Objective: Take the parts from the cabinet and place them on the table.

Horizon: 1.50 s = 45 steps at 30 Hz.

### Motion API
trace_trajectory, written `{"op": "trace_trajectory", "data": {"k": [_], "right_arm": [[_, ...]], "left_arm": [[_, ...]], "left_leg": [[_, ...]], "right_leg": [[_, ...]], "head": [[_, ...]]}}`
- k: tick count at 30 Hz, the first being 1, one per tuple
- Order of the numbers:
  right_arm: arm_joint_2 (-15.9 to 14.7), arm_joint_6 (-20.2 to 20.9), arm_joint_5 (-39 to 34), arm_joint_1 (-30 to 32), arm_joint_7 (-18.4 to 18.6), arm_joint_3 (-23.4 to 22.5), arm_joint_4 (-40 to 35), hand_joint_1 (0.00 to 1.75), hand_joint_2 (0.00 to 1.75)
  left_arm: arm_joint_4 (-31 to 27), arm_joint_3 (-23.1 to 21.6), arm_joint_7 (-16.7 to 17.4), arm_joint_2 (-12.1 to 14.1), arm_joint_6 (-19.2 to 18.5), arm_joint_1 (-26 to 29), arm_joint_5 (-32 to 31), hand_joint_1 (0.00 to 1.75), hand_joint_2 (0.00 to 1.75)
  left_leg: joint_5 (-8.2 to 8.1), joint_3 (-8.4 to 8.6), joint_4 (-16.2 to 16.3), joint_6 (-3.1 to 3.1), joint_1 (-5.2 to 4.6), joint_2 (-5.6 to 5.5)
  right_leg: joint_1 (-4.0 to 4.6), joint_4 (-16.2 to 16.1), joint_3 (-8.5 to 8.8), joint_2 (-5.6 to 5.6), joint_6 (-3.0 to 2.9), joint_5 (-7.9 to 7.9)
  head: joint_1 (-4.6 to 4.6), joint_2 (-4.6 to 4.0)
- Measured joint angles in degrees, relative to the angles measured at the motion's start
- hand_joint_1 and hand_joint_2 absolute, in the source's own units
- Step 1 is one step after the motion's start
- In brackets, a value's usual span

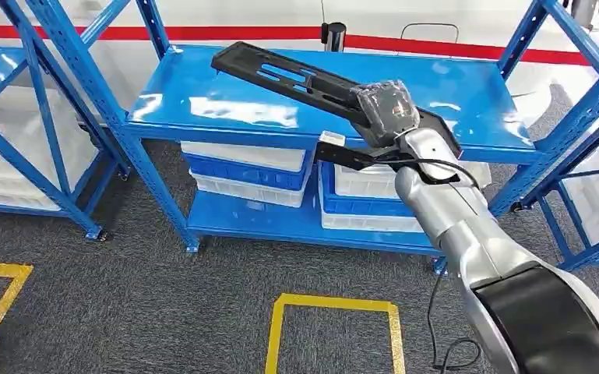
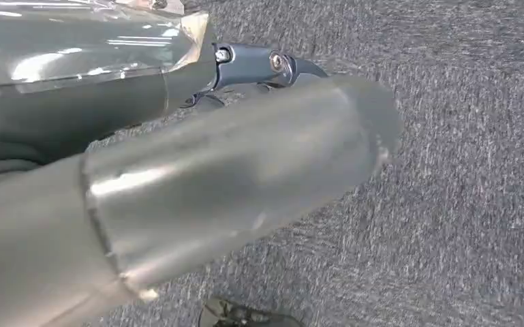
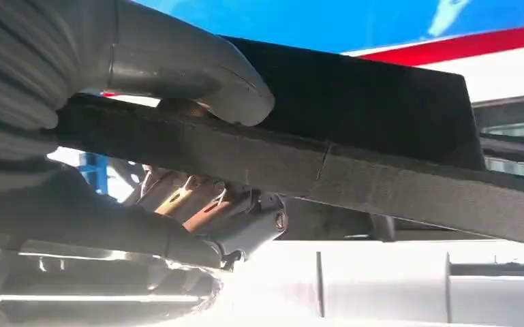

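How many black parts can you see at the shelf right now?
1: a long black part angled above the blue shelf top, gripped at its near end by the right hand. More may be hidden in the bins below.

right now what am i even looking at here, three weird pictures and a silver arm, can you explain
This is a humanoid robot with two silver arms, each ending in a hand. The wide picture is from a camera high on its body, looking forward and down at a blue shelf rack on grey carpet. Its right hand grips a long black slotted part and holds it over the top shelf. Below sit white and blue bins.

The other two pictures come from cameras at the wrists, so they look turned. The right wrist view shows the thumb pressed on the black part's edge, with fingers underneath. The left wrist view looks down at the carpet past the left hand; whether it holds anything cannot be told.
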Motion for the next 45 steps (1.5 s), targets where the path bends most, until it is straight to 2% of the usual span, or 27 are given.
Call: {"op": "trace_trajectory", "data": {"k": [2, 4, 5, 6, 7, 10, 11, 15, 16, 18, 19, 21, 23, 25, 26, 27, 30, 31, 32, 33, 35, 36, 37, 39, 41, 42, 45], "right_arm": [[0.2, 0.0, 0.0, -0.1, 0.0, 0.0, 0.0, 1.68, 1.75], [0.3, 0.0, 0.0, -0.1, 0.0, 0.0, 0.0, 1.68, 1.75], [0.3, 0.0, 0.0, 0.0, 0.0, 0.0, 0.0, 1.68, 1.75], [0.3, 0.0, 0.0, 0.1, 0.0, 0.0, 0.0, 1.68, 1.75], [0.2, 0.0, 0.1, 0.2, 0.0, 0.0, 0.0, 1.68, 1.75], [0.2, 0.0, 0.1, 0.2, 0.1, 0.0, 0.0, 1.68, 1.75], [0.1, 0.0, 0.1, 0.2, 0.2, 0.0, 0.0, 1.68, 1.75], [-0.1, 0.0, 0.3, 0.2, 0.2, 0.0, 0.0, 1.68, 1.75], [-0.5, 0.0, 0.2, 0.2, 0.2, 0.0, 0.0, 1.68, 1.75], [-0.7, 0.0, 0.3, 0.1, 0.2, 0.0, 0.0, 1.68, 1.75], [-0.8, 0.0, 0.2, 0.2, 0.2, 0.0, 0.0, 1.68, 1.75], [-1.0, 0.0, 0.2, 0.5, 0.3, 0.0, 0.0, 1.68, 1.75], [-1.2, 0.0, 0.2, 0.6, 0.3, 0.0, 0.0, 1.68, 1.75], [-1.2, 0.0, 0.2, 0.5, 0.3, 0.0, -0.2, 1.68, 1.75], [-1.3, 0.1, 0.2, 0.3, 0.2, 0.0, -0.4, 1.68, 1.75], [-1.2, 0.1, 0.2, 0.2, 0.2, 0.0, -0.4, 1.68, 1.75], [-1.3, 0.1, 0.3, 0.2, 0.2, 0.0, -0.4, 1.68, 1.75], [-1.3, 0.1, 0.2, 0.1, 0.2, 0.0, -0.4, 1.68, 1.75], [-1.2, 0.1, 0.2, 0.0, 0.2, 0.0, -0.5, 1.68, 1.75], [-1.1, 0.1, 0.2, 0.0, 0.2, 0.0, -0.5, 1.68, 1.75], [-0.9, 0.1, 0.3, 0.1, 0.2, 0.1, -0.5, 1.68, 1.75], [-0.9, 0.1, 0.3, 0.1, 0.2, 0.2, -0.5, 1.68, 1.75], [-0.9, 0.1, 0.2, 0.2, 0.2, 0.2, -0.5, 1.68, 1.75], [-0.9, 0.1, 0.3, 0.2, 0.2, 0.3, -0.5, 1.68, 1.75], [-0.9, 0.1, 0.3, 0.1, 0.2, 0.3, -0.5, 1.68, 1.75], [-0.9, 0.1, 0.3, -0.1, 0.2, 0.3, -0.6, 1.68, 1.75], [-0.7, 0.1, 0.3, -0.3, 0.2, 0.4, -0.7, 1.68, 1.75]], "left_arm": [[0.0, 0.0, 0.0, 0.1, 0.0, 0.0, 0.0, 0.0, 0.0], [0.0, 0.0, 0.0, 0.1, 0.0, 0.0, 0.0, 0.0, 0.0], [0.0, 0.0, 0.0, 0.1, 0.0, 0.0, 0.0, 0.0, 0.0], [0.0, 0.0, 0.0, 0.1, 0.0, 0.0, 0.0, 0.0, 0.0], [0.0, 0.0, 0.0, 0.1, 0.0, 0.0, -0.1, 0.0, 0.0], [0.0, 0.0, 0.0, 0.3, 0.0, 0.0, -0.3, 0.0, 0.0], [0.0, 0.0, 0.0, 0.2, -0.1, -0.1, -0.3, 0.0, 0.0], [0.0, 0.0, 0.0, 0.2, -0.4, -0.2, -0.6, 0.0, 0.0], [0.0, 0.0, 0.0, 0.1, -0.4, -0.2, -0.6, 0.0, 0.0], [0.0, 0.0, 0.1, 0.2, -0.4, -0.2, -0.6, 0.0, 0.0], [0.0, 0.0, 0.1, 0.2, -0.5, -0.2, -0.6, 0.0, 0.0], [0.0, 0.0, 0.1, 0.2, -0.5, -0.2, -0.6, 0.0, 0.0], [0.0, 0.0, 0.1, 0.1, -0.5, -0.2, -0.6, 0.0, 0.0], [0.0, 0.0, 0.1, 0.1, -0.5, -0.2, -0.6, 0.0, 0.0], [0.0, 0.0, 0.1, 0.0, -0.5, -0.2, -0.6, 0.0, 0.0], [0.0, 0.0, 0.1, 0.0, -0.5, -0.2, -0.6, 0.0, 0.0], [0.0, 0.0, 0.0, 0.0, -0.5, -0.2, -0.6, 0.0, 0.0], [0.0, 0.0, 0.0, 0.0, -0.5, -0.1, -0.6, 0.0, 0.0], [0.0, 0.0, -0.1, 0.1, -0.5, 0.0, -0.6, 0.0, 0.0], [0.0, 0.0, -0.1, 0.1, -0.5, 0.0, -0.5, 0.0, 0.0], [0.0, 0.1, -0.1, 0.1, -0.5, 0.0, -0.5, 0.0, 0.0], [0.0, 0.1, -0.1, 0.1, -0.5, 0.0, -0.5, 0.0, 0.0], [0.0, 0.1, -0.2, 0.1, -0.5, 0.0, -0.5, 0.0, 0.0], [0.0, 0.1, -0.3, 0.1, -0.5, 0.0, -0.5, 0.0, 0.0], [0.0, 0.1, -0.4, 0.2, -0.5, 0.0, -0.5, 0.0, 0.0], [0.0, 0.1, -0.4, 0.2, -0.5, -0.1, -0.5, 0.0, 0.0], [0.0, 0.2, -0.5, 0.2, -0.5, 0.0, -0.5, 0.0, 0.0]], "left_leg": [[-4.07, -1.73, 3.8, -0.66, 0.41, -0.02], [-9.33, -5.29, 13.3, -1.52, 0.85, -0.01], [-10.81, -6.55, 16.9, -1.82, 0.97, 0.01], [-10.98, -6.69, 18.2, -2.0, 1.12, 0.03], [-9.87, -5.25, 16.4, -2.09, 1.36, 0.05], [-4.68, 3.76, 2.4, -2.07, 1.84, 0.07], [-5.6, 4.5, 0.7, -1.99, 1.48, -0.03], [-4.24, 3.51, 0.5, 0.29, 0.83, -0.21], [-3.62, 3.48, 0.0, 1.04, 1.15, 0.13], [-2.88, 2.65, -0.1, 2.16, 0.96, 0.13], [-2.55, 2.14, -0.1, 2.22, 0.89, 0.12], [-1.86, 1.15, 0.0, 2.22, 0.76, 0.09], [-1.24, 0.39, 0.0, 2.04, 0.67, 0.01], [-0.74, 0.01, 0.1, 1.57, 0.66, -0.02], [-0.55, -0.22, 0.2, 1.25, 0.41, 0.0], [-0.34, -0.46, 0.3, 1.01, 0.27, 0.06], [0.45, -0.61, 0.1, -0.06, 0.51, 0.05], [0.09, -1.18, 0.5, -0.34, 0.8, -0.04], [-1.46, -1.67, 1.7, -0.58, 0.73, -0.03], [-4.83, -3.17, 5.8, -0.96, 0.92, 0.02], [-9.8, -6.64, 15.3, -1.56, 1.04, 0.01], [-11.08, -7.75, 18.7, -1.79, 1.09, 0.01], [-11.09, -7.61, 19.5, -1.94, 1.19, 0.02], [-8.17, -3.32, 13.4, -1.9, 1.41, 0.07], [-4.65, 3.28, 3.0, -1.66, 1.64, 0.07], [-5.64, 4.07, 1.3, -1.44, 1.32, 0.01], [-4.79, 3.19, 1.5, -0.26, 0.78, -0.04]], "right_leg": [[-0.38, -0.1, -0.47, -0.18, -0.84, 0.81], [-0.32, -0.1, -1.24, -0.26, -1.02, 1.35], [-0.28, 0.0, -1.63, -0.28, -1.03, 1.66], [-0.29, 0.0, -1.98, -0.27, -0.77, 1.89], [-0.31, 0.0, -2.31, -0.27, -0.67, 2.16], [-0.45, 0.5, -2.81, -0.25, -0.1, 2.5], [0.22, 0.7, -3.23, -0.22, 0.18, 2.63], [0.39, 0.3, -3.8, -0.24, 1.89, 3.76], [0.07, 1.1, -4.69, -0.23, 1.94, 2.96], [0.09, 7.9, -7.47, -0.16, 0.99, -1.61], [0.07, 13.0, -9.46, -0.15, 0.83, -3.94], [0.14, 19.5, -11.55, -0.13, 1.2, -6.24], [0.14, 15.4, -8.34, -0.13, 1.82, -4.95], [0.15, 3.6, -0.96, -0.15, 2.16, -1.79], [0.34, 0.1, 0.51, -0.12, 1.75, -1.95], [0.88, 0.2, 0.69, -0.09, 1.53, -1.28], [0.86, 0.4, 0.15, -0.01, 0.61, -0.7], [-0.37, 0.1, 0.16, -0.16, -0.13, -0.07], [-0.16, 0.1, -0.17, -0.21, -0.46, 0.24], [-0.17, 0.1, -0.55, -0.23, -1.02, 0.61], [-0.06, 0.2, -1.31, -0.27, -1.18, 1.16], [-0.03, 0.2, -1.64, -0.27, -1.14, 1.41], [-0.03, 0.3, -1.95, -0.26, -1.05, 1.66], [-0.07, 0.5, -2.42, -0.25, -0.7, 1.91], [-0.09, 1.0, -2.68, -0.26, -0.53, 1.97], [0.56, 1.2, -3.16, -0.27, -0.23, 2.12], [0.42, 1.0, -3.67, -0.29, 0.96, 2.92]], "head": [[-0.26, 0.0], [-0.3, 0.0], [-0.41, 0.0], [-0.35, 0.0], [-0.37, 0.0], [-0.39, 0.0], [-0.39, 0.0], [-0.2, 0.0], [-0.24, 0.0], [0.07, 0.0], [0.09, 0.0], [0.15, 0.0], [0.11, 0.0], [0.11, 0.0], [0.15, 0.0], [0.05, 0.0], [0.13, 0.0], [0.18, 0.0], [-0.02, 0.0], [-0.22, 0.0], [-0.22, 0.0], [-0.15, 0.0], [-0.15, 0.0], [-0.19, 0.0], [-0.17, 0.0], [-0.17, 0.0], [-0.11, 0.0]]}}
